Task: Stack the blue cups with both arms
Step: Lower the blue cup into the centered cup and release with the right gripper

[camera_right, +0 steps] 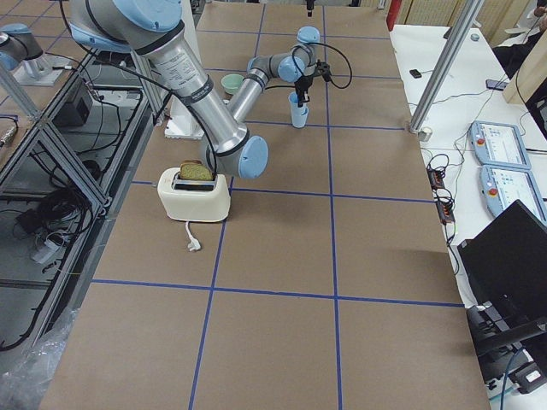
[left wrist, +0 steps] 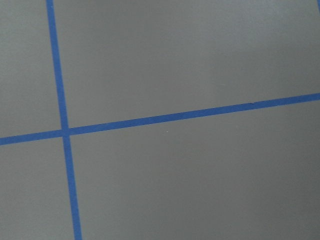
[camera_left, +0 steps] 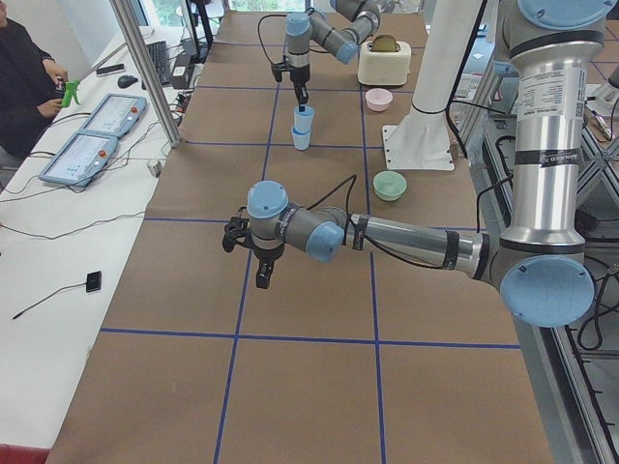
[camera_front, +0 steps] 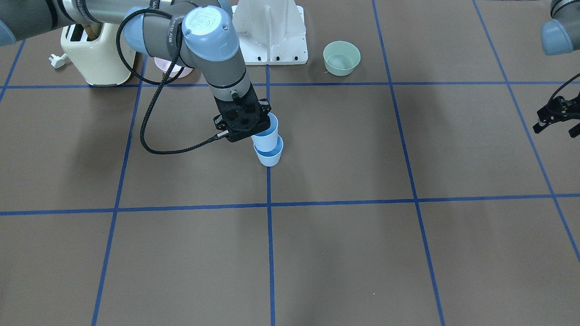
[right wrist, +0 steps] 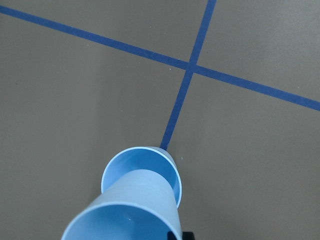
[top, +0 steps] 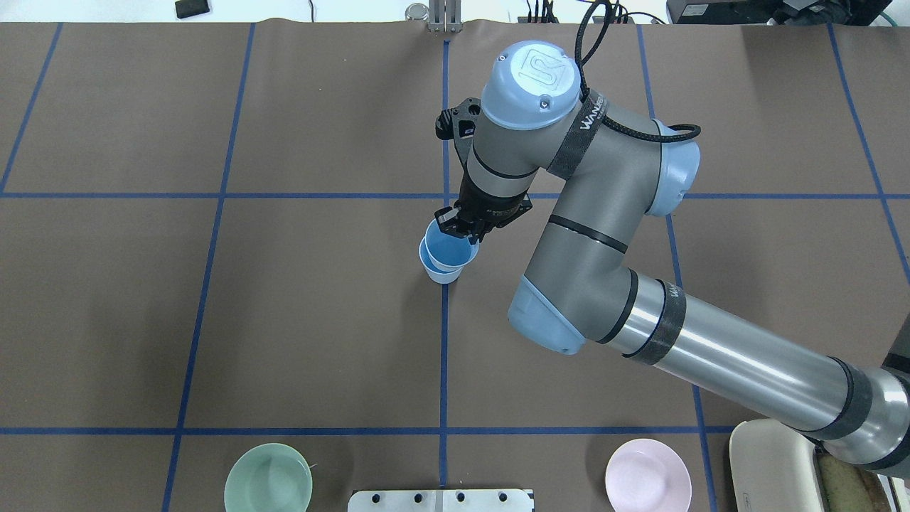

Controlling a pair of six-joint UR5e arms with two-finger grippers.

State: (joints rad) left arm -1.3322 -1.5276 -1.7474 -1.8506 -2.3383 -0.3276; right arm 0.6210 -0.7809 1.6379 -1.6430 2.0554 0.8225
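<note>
Two pale-blue cups stand near the table's middle on a blue tape line. The lower cup [camera_front: 270, 157] rests on the table. The upper cup [camera_front: 267, 136] sits partly inside it, leaning a little. My right gripper [camera_front: 254, 130] is shut on the upper cup's rim [top: 455, 245], one finger inside. In the right wrist view the held cup [right wrist: 125, 207] fills the bottom, with the lower cup [right wrist: 135, 159] just beyond it. My left gripper [camera_front: 558, 127] hangs far off at the table's side, fingers apart and empty. The left wrist view shows only bare table.
A cream toaster [camera_front: 97, 54] with its plug [camera_front: 57, 60] stands at the robot's right side. A pink bowl [top: 647, 475] lies beside it. A green bowl [camera_front: 341, 57] and the white pedestal [camera_front: 272, 31] are near the robot's base. An operator's table runs along the far edge.
</note>
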